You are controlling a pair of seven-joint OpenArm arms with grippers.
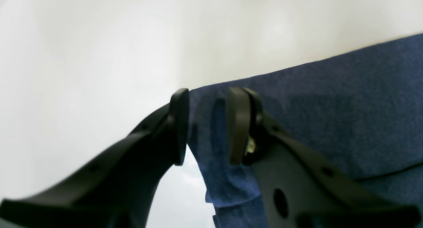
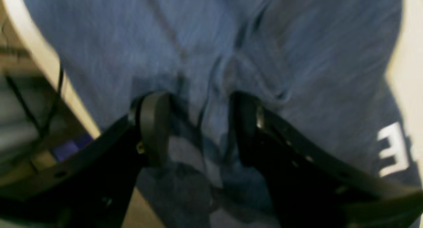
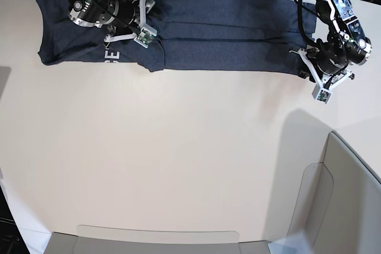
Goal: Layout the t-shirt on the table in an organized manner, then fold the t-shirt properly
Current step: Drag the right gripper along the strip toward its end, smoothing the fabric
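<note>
- Two pads of the left end effector (image 1: 206, 125) stand apart around the corner of the t-shirt (image 1: 330, 115) in the left wrist view; they seem not to squeeze it.
- Right wrist view, blurry: the right end effector (image 2: 198, 125) is open over bunched cloth, holding nothing.
- Base view: the t-shirt lies as a long band at the far edge of the table (image 3: 178, 159). I think folding has begun; next comes pinching both ends.

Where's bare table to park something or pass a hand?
Free: the wide table stretch between the t-shirt and the grey bin walls at the near edge. Crowded: the far edge, where shirt, left gripper and right gripper sit.
</note>
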